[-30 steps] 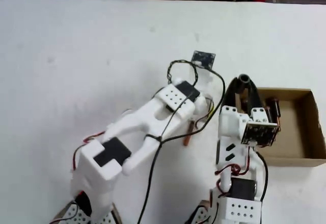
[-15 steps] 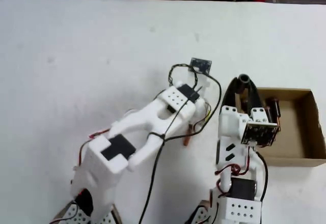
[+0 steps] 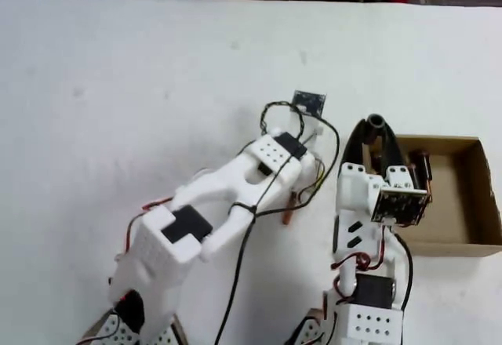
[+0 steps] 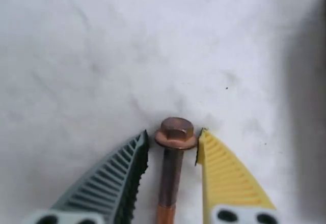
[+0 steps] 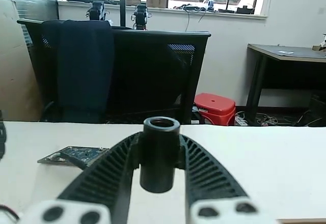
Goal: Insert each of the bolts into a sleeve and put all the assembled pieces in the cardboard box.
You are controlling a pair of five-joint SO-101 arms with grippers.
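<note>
A copper bolt (image 4: 170,175) lies on the white table, its hex head (image 4: 175,132) pointing away from the left wrist camera. My left gripper (image 4: 172,137) is open and straddles it, a grey finger (image 4: 119,183) on one side and a yellow finger (image 4: 224,175) on the other, close to the head. From above, the bolt (image 3: 289,208) shows beside the left arm (image 3: 267,161). My right gripper (image 3: 375,131) is shut on an upright black sleeve (image 5: 159,158), at the far-left corner of the cardboard box (image 3: 488,196). A dark piece (image 3: 424,168) lies in the box, partly hidden.
A small circuit board (image 3: 308,100) on black cables sits just beyond the left arm's wrist, also seen as the board (image 5: 71,155) left of the sleeve. The white table stretches wide to the left and far side. The two arms stand close together at centre.
The left arm has shifted slightly, its wrist and circuit board drawing a little nearer and to the left. The bolt and the right arm with the sleeve have stayed put.
</note>
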